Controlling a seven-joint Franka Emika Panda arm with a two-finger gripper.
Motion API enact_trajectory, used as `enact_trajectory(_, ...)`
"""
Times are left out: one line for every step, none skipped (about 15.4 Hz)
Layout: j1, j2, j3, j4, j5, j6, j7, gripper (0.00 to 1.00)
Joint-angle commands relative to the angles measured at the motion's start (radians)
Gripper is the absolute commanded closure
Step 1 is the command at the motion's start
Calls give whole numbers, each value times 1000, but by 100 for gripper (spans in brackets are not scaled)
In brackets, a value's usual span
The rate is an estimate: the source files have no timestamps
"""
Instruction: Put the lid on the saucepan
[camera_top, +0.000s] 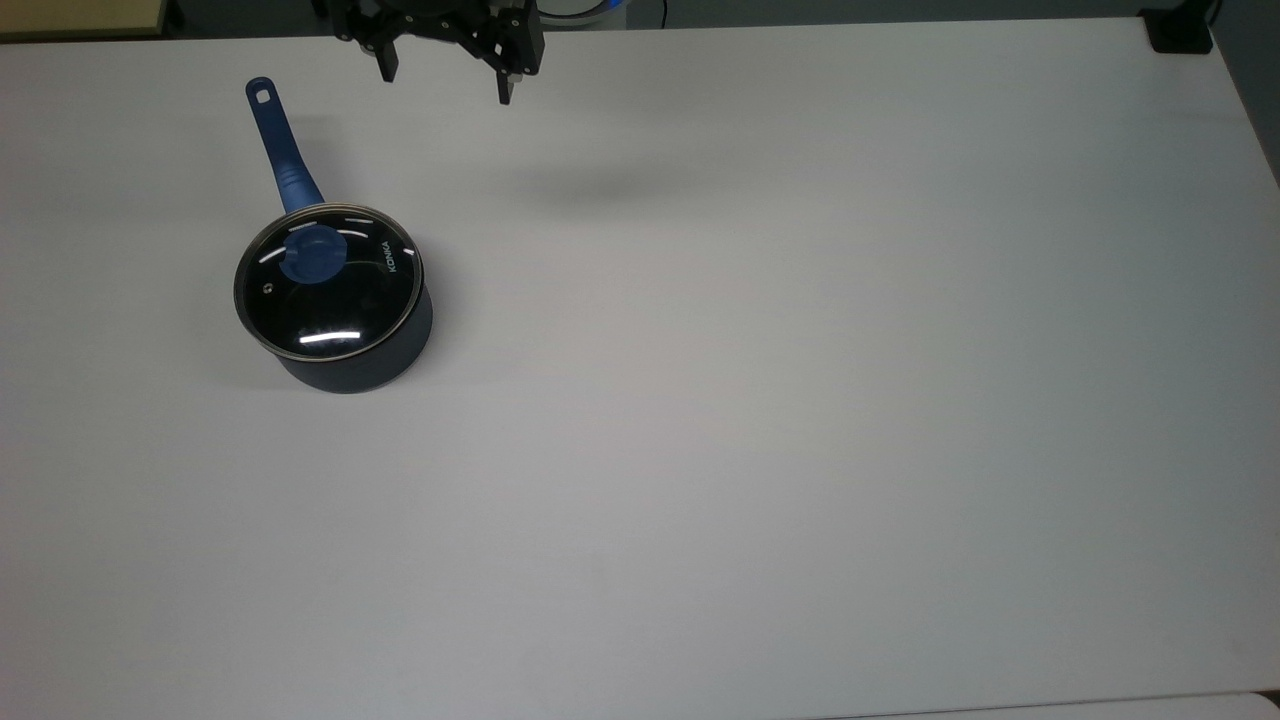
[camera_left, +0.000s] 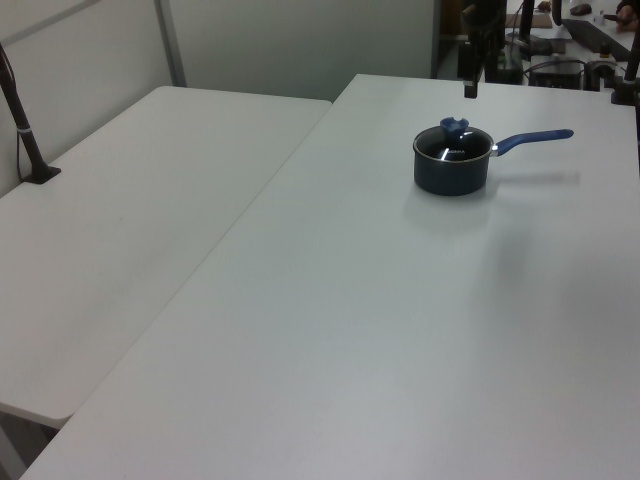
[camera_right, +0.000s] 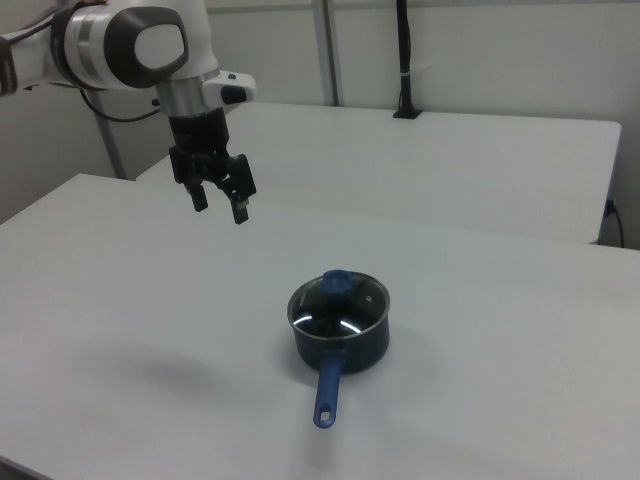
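Lid (camera_top: 328, 283): I am seeing it sitting flat on the saucepan's rim, covering the whole opening. Its glass is showing the black interior and catching thin bright reflections.

Lid knob (camera_top: 313, 253): I am reading it as a blue round knob standing up from the centre of the glass; in the right view (camera_right: 336, 282) it is sticking up above the rim.

Lettering: "KONKA" is running along the glass near the top view's right edge of the lid. A small steam hole is sitting towards the top view's left edge.

Saucepan (camera_top: 375, 358): I am watching it standing upright on the table, in the top view's left part. In the left view (camera_left: 450, 172) it is lying far off, towards the upper right; in the right view (camera_right: 340, 350) it is sitting near the middle.

Handle (camera_top: 282, 150): it is pointing towards the top view's upper left, with the hole at its far end. In the right view (camera_right: 329, 389) it is pointing down towards the camera.

Table (camera_top: 800, 400): I am looking at a plain white surface carrying the pan.

Gripper (camera_top: 445, 85): I am finding it hanging in the air at the top view's upper edge, well apart from the pan and to its upper right. Its fingers are standing spread wide, holding nothing. In the right view (camera_right: 220, 212) it is hovering high to the left of the pan, pointing down.

Arm (camera_right: 130, 45): white, reaching in from the right view's upper left.
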Motion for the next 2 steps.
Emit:
enact_trajectory(10, -39, -5, -40, 12, -5, 51, 0)
enact_trajectory(10, -39, -5, -40, 12, -5, 51, 0)
